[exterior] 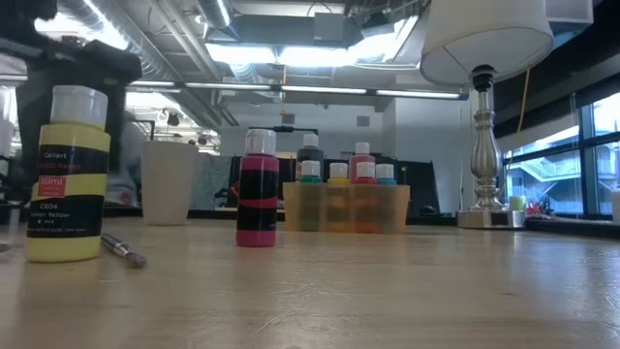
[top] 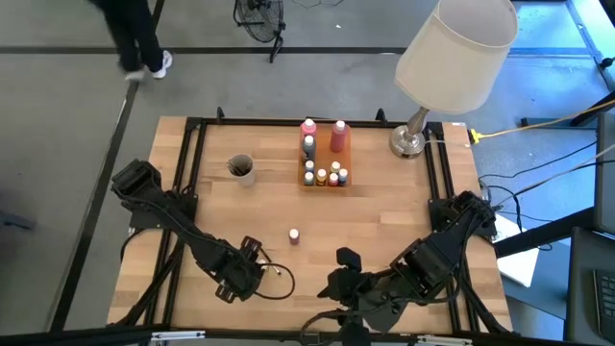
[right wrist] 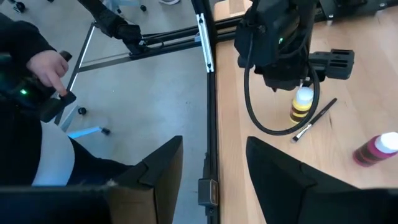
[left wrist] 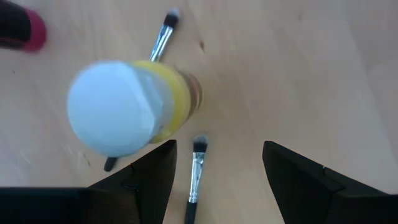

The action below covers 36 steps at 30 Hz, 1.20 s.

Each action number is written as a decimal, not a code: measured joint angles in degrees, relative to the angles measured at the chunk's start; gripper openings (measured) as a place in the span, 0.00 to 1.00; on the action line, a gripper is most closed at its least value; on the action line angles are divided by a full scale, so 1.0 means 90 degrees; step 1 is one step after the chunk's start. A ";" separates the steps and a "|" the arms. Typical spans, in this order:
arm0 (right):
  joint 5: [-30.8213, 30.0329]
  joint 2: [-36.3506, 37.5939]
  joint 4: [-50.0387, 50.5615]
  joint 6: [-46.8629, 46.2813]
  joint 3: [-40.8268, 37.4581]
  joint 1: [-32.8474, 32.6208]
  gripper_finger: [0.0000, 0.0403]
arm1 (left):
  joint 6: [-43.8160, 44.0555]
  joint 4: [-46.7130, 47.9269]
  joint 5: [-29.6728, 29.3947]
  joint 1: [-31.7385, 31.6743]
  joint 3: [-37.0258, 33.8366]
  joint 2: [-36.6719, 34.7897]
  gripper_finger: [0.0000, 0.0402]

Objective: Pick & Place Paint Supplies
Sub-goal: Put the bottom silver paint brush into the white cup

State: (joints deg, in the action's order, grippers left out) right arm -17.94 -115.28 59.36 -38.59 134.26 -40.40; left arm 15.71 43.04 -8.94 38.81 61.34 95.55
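Paint supplies are lying in three groups on the light wooden desk [top: 384,221]. Left gripper [left wrist: 217,163] is hovering over the near left part of the desk with its dark fingers [left wrist: 146,177] spread apart and grasping nothing; a yellow paint bottle with a white cap [left wrist: 124,106] is standing upright just beyond them, not touching either finger. One thin dark brush with a silver ferrule [left wrist: 196,171] is lying between the fingers on the desk, and a second thin brush [left wrist: 163,32] is lying beside the bottle. Right gripper [right wrist: 212,165] is waiting at the near right part of the desk, fingers apart and empty. A pink bottle with a white cap [exterior: 257,189] is standing alone mid-desk. Farther back, an orange translucent tray [exterior: 347,208] is holding several small capped bottles. A white cup [exterior: 169,182] and a white-shaded lamp [top: 452,53] are standing at the far side.
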 joint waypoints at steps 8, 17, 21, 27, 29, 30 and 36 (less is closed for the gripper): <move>0.0012 0.0000 -0.0038 0.0000 0.0000 0.0118 0.44 | 0.0097 -0.0247 0.0064 -0.0117 -0.0360 0.0002 0.58; 0.0018 0.0000 -0.0052 -0.0007 0.0000 0.0252 0.44 | -0.0090 -0.0652 0.0269 -0.0380 -0.0656 0.0002 0.58; 0.0021 0.0000 -0.0054 -0.0016 0.0000 0.0294 0.44 | -0.0229 -0.0682 0.0164 -0.0434 -0.0656 0.0050 0.58; 0.0085 0.0000 -0.0033 -0.0019 0.0000 0.0311 0.44 | -0.0242 -0.0825 0.0476 -0.0508 -0.0658 0.0267 0.58; 0.0088 0.0000 -0.0025 -0.0019 0.0000 0.0311 0.44 | -0.0243 -0.0926 0.0495 -0.0504 -0.0658 0.0277 0.58; 0.0088 0.0000 -0.0018 -0.0019 0.0000 0.0311 0.44 | -0.0243 -0.0962 0.0509 -0.0504 -0.0658 0.0277 0.58; 0.0236 0.0000 0.0001 -0.0016 0.0000 0.0308 0.44 | -0.0234 -0.0942 0.0509 -0.0508 -0.0658 0.0277 0.58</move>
State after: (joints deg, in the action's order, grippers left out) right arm -15.81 -115.28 59.37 -38.73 134.26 -37.63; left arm 13.61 34.57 -4.36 34.24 55.42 98.04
